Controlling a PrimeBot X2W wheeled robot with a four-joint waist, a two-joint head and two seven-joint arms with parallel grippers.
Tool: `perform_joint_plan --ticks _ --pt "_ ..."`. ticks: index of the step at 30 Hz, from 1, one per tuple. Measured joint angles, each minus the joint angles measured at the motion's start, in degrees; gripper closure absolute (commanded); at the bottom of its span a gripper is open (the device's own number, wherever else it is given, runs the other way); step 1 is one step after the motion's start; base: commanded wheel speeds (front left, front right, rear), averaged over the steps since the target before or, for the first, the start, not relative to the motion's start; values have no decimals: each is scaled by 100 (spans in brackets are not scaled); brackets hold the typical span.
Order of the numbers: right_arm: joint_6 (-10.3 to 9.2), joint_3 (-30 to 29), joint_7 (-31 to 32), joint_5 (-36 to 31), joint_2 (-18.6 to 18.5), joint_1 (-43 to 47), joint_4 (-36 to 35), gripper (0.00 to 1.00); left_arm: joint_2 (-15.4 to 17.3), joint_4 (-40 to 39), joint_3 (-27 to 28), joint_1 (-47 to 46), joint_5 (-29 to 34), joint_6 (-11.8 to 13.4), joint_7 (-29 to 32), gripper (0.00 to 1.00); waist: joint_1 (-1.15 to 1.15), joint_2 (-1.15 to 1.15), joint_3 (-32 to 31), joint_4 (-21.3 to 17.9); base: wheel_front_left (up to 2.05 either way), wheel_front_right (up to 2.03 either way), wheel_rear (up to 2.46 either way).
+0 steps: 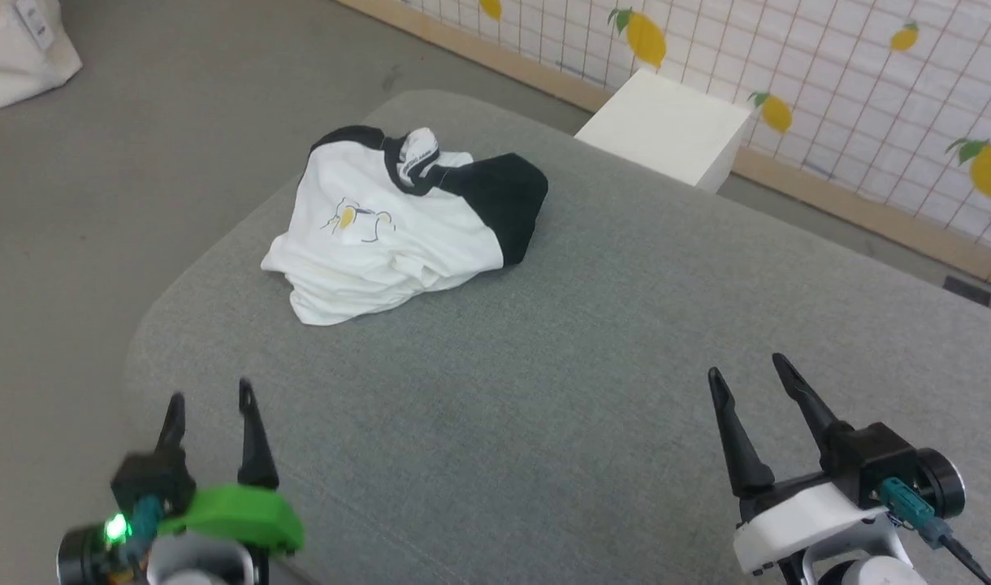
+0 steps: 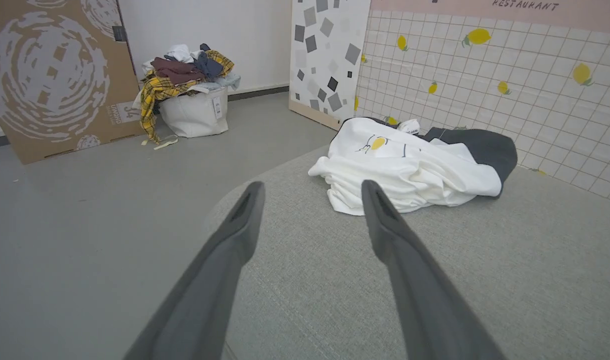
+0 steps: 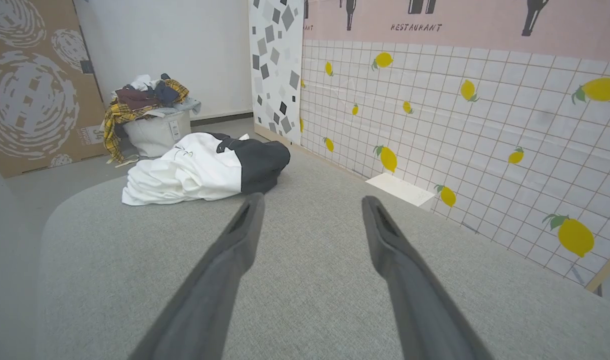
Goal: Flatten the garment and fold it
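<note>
One garment point(image 1: 382, 236), crumpled in a heap with the white body to the robot's left and a black sleeve bunched at the right, sits near the far left corner of the grey padded surface point(image 1: 593, 349), long axis roughly left to right. Left gripper point(image 1: 209, 392) and right gripper point(image 1: 746, 366) hover at the near edge, fingers spread wide, empty, well apart from it. Heap lies ahead and slightly right of the left gripper; left arm judged nearer.
</note>
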Motion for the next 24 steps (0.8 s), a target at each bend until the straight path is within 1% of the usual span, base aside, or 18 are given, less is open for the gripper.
perform_joint_plan --ticks 4,9,11,15,19,22,24 --pt "0 56 142 -247 0 -255 -162 0 122 370 -14 -937 -309 -280 249 0 0 0 246 39 0 0 0" --pt "-1 180 353 -573 4 -694 -481 0 227 869 137 -2212 -822 -515 612 0 0 0 692 22 0 0 0" --pt "-1 245 427 -671 0 -915 -601 0 400 1151 226 -2738 -1000 -619 922 0 0 0 936 -12 0 0 0" --pt "0 266 477 -747 -41 -1283 -775 0 748 1477 513 -3546 -1361 -719 1462 0 0 0 1447 -154 0 0 0" --pt "-1 242 466 -747 -86 -1545 -842 0 1027 1737 760 -4017 -1768 -820 2119 0 1 0 1975 -391 0 0 0" --pt "-1 229 412 -747 -87 -1708 -849 0 1198 1915 944 -4173 -2093 -821 2749 0 1 0 2407 -654 0 0 0" --pt "-1 209 332 -743 -82 -1807 -839 0 1308 2035 1112 -4189 -2353 -758 3247 0 2 0 2719 -896 0 0 0"
